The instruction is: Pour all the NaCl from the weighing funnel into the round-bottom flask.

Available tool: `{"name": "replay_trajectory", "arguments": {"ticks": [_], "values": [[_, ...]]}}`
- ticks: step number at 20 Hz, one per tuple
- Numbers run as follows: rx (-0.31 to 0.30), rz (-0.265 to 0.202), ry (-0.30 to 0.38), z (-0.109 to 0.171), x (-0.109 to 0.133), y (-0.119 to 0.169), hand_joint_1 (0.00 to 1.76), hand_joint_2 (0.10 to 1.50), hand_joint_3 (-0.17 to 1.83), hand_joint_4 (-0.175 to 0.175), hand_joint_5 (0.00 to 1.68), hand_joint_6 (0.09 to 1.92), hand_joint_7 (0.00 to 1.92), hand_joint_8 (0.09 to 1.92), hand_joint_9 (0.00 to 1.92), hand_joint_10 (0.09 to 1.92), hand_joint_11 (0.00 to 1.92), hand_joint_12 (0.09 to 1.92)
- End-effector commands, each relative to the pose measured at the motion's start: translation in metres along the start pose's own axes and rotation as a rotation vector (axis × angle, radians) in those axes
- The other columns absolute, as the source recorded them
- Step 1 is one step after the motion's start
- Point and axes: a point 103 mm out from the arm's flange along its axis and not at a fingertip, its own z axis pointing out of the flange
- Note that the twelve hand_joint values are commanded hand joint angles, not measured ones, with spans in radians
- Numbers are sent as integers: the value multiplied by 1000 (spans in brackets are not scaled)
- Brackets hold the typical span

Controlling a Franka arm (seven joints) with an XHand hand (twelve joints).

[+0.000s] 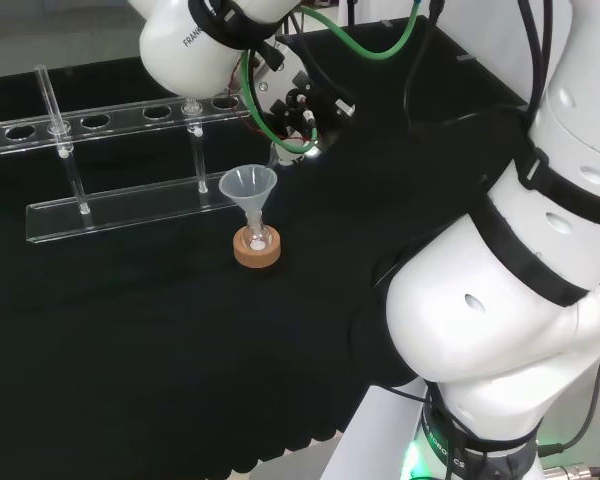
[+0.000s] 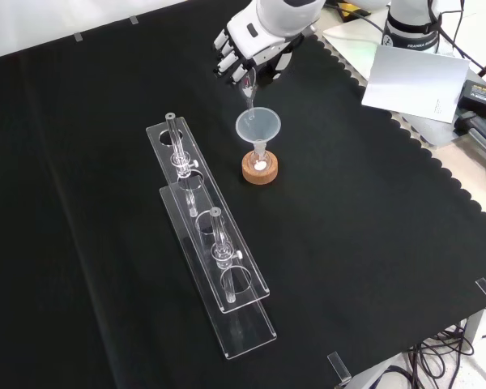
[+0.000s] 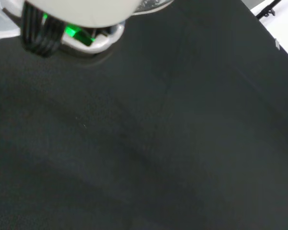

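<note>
Hand: the hand (image 2: pixel 241 47) sits near the far edge of the surface (image 2: pixel 373 243) in the front view, fingers curled and pinching the weighing funnel (image 2: pixel 248 96).
Weighing funnel: a slim clear piece, long axis steeply tilted, close to upright, with its narrow tip pointing down into the mouth of the funnel (image 2: pixel 258 127); its upper end is up in the fingers.
Funnel: a cloudy cone set stem-down in the flask (image 2: pixel 260 163), mouth facing up.
Flask: a small round-bottom flask upright on a cork ring (image 2: pixel 260 171), toward the far middle of the surface in the front view; a small white heap lies at its bottom.
Rack: a clear tube rack (image 2: pixel 215 263) runs from beside the flask toward the near edge in the front view, with glass tubes (image 2: pixel 215 227) standing in it.
Head view: the fingers are largely hidden behind the wrist hardware; the weighing funnel (image 1: pixel 277 154) shows as a short clear stub meeting the rim of the funnel (image 1: pixel 248 186), above the cork ring (image 1: pixel 257 250); the rack (image 1: pixel 130 205) lies to the left.
Front view: shows the curled fingers and the whole length of the weighing funnel.
Wrist view: dark cloth, and a blurred white part of the hand (image 3: pixel 77 12) with black cables and a green light.
</note>
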Motion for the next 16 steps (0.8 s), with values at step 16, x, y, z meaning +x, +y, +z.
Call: {"name": "replay_trajectory", "arguments": {"ticks": [16], "values": [[-1,-3,-41,-6,4,0,1153,615,599,175,1549,104,817,626,1287,87,1125,819]]}}
